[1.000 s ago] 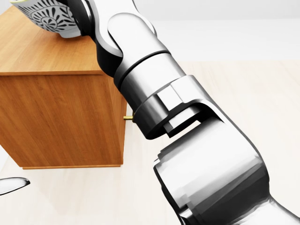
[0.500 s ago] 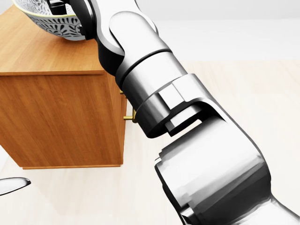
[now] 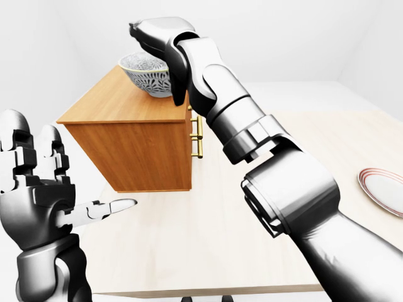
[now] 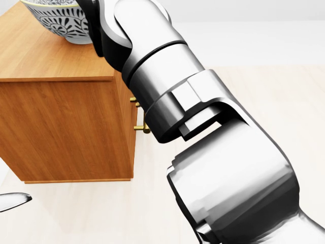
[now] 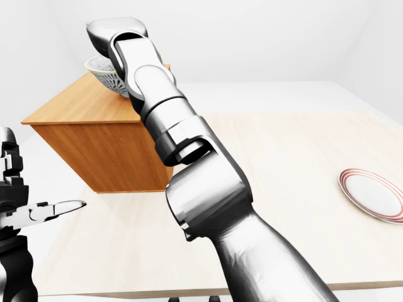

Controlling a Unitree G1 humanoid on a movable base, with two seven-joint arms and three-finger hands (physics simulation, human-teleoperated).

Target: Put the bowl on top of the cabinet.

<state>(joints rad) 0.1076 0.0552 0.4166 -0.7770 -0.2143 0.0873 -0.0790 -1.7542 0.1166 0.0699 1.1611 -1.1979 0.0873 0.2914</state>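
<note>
One bowl (image 3: 148, 73), one cabinet (image 3: 135, 135), one plate (image 3: 382, 190) and one table (image 3: 264, 207) are in view, with two robot hands.

The bowl is white with a dark patterned outside. It sits upright on the cabinet's wooden top, toward the right rear part of that top in the left-eye view. Nothing can be seen inside it from these angles.

The right hand (image 3: 157, 31) reaches over the bowl from the right, its back covering the bowl's right rim. Its fingers are hidden behind the hand and the forearm, so whether they are spread, pressed together or pinching the rim cannot be told, nor whether they touch the bowl.

The left hand (image 3: 34, 189) is raised at the left edge of the left-eye view, well apart from the bowl and cabinet. Its fingers (image 3: 107, 207) are spread, palm open, holding nothing.

The cabinet stands on the light table. Brass handles (image 3: 198, 135) show on its right face; the doors appear closed, and its contents cannot be seen.

The plate, white with a red rim line, lies flat at the table's right edge, with nothing on it.
</note>
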